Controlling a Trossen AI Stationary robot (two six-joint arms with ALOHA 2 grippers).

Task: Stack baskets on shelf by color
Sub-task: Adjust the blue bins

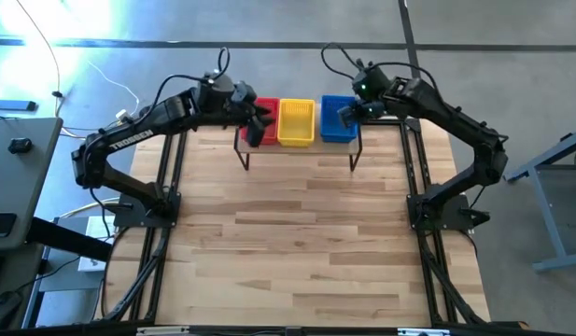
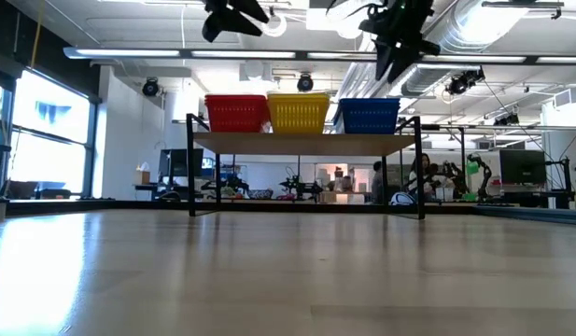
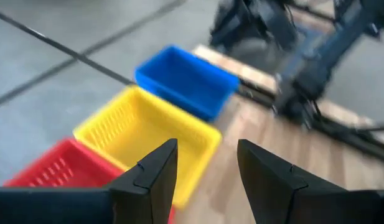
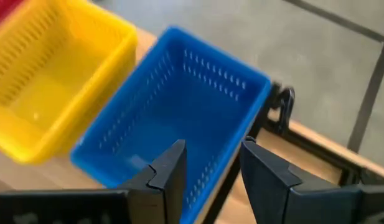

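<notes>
Three basket stacks stand side by side on the shelf (image 1: 300, 143) at the table's far edge: red (image 1: 265, 119), yellow (image 1: 296, 121) and blue (image 1: 338, 119). In the low view they sit on the board as red (image 2: 236, 113), yellow (image 2: 298, 112) and blue (image 2: 369, 116). My left gripper (image 1: 259, 119) hovers open above the red stack (image 3: 58, 168), with the yellow (image 3: 148, 134) and blue (image 3: 187, 79) beyond. My right gripper (image 1: 348, 114) hangs open above the blue stack (image 4: 170, 134), next to the yellow (image 4: 51, 74). Neither touches a basket.
The shelf stands on thin black legs (image 2: 190, 177) at the table's far edge. The wooden tabletop (image 1: 297, 243) stretches from the shelf to the near edge. Both arm bases (image 1: 143, 210) (image 1: 446, 210) stand at the table's sides. Lab benches and equipment fill the room behind.
</notes>
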